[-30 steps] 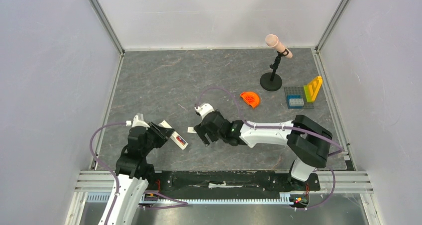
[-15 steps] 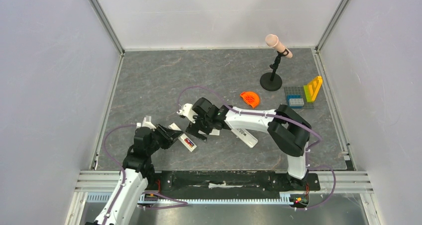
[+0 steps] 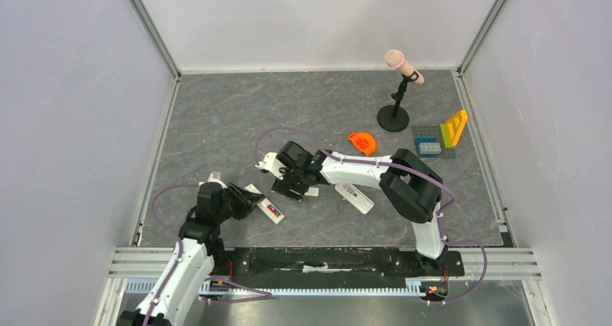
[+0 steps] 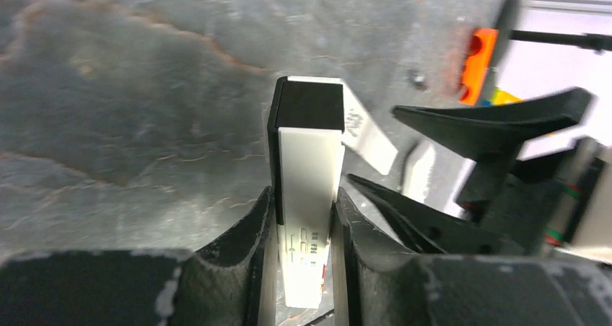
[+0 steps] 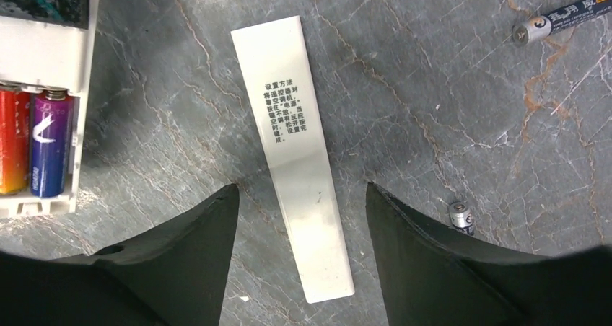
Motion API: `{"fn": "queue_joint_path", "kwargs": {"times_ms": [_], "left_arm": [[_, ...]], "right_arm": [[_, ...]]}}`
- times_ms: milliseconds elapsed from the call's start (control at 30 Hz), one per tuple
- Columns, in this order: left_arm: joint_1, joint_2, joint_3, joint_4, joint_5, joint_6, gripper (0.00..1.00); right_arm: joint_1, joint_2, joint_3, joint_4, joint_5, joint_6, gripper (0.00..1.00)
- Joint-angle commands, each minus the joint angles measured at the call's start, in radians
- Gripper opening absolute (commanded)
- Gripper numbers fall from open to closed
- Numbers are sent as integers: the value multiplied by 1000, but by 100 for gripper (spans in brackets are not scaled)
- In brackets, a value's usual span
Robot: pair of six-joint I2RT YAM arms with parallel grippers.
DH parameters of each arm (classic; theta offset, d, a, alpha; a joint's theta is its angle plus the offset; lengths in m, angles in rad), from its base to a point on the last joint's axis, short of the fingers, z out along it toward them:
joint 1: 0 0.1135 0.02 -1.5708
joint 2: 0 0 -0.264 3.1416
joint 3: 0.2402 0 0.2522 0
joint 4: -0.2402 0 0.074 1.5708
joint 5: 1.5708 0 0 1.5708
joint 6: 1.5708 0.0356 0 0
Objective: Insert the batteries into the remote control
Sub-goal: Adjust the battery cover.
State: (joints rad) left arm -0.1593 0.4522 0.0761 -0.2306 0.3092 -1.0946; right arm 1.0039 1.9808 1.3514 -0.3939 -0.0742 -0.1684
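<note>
Start with the table [image 3: 216,117]. Both of your arms are working its near-left part, and the stand and coloured blocks at the far right play no part.

The remote [image 4: 310,146] lies near the left arm, on the near-left of the table. Your left claw [image 4: 304,196] is clamped on its two long edges toward the far end, and the battery end points toward the near edge of the table. That grip looks meant to brace the body so it cannot slide while the other arm works on it, with the recess facing up.

Just right of the remote lies the cover strip [image 5: 289,124], a flat white piece with printed text, on its own on the stone and touching nothing. Your right claw [image 5: 299,189] hangs directly over its near half. The jaws are spread wide with one finger on each side of the strip, and they are clear of it and hold nothing. I read that straddle as lining up to pinch the strip across its width.

The recess already holds an orange-red battery [image 5: 13,142] and a purple-blue battery [image 5: 49,146] side by side. It looks full, though the edge of the view cuts it off.

Two spares lie loose to the right of the strip. A dark battery [image 5: 563,14] sits farther off, and a small battery [image 5: 460,216], seen end-on, lies beside the right finger.
</note>
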Motion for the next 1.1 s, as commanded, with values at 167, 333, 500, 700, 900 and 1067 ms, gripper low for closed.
{"fn": "queue_joint_path", "kwargs": {"times_ms": [167,333,500,700,900,1067], "left_arm": [[-1,302,170,-32,-41,122,5],[-1,367,204,-11,-43,129,6],[-2,378,201,25,-28,107,6],[-17,404,162,137,13,53,6],[-125,474,156,226,-36,9,6],[-238,524,164,300,-120,-47,6]], "right_arm": [[-23,16,49,-5,3,17,57],[-50,4,36,0,22,25,41],[-75,-32,-4,9,22,34,32],[-100,-91,-114,42,41,128,31],[-131,-157,-244,96,68,232,32],[-157,-199,-293,107,124,267,32]]}}
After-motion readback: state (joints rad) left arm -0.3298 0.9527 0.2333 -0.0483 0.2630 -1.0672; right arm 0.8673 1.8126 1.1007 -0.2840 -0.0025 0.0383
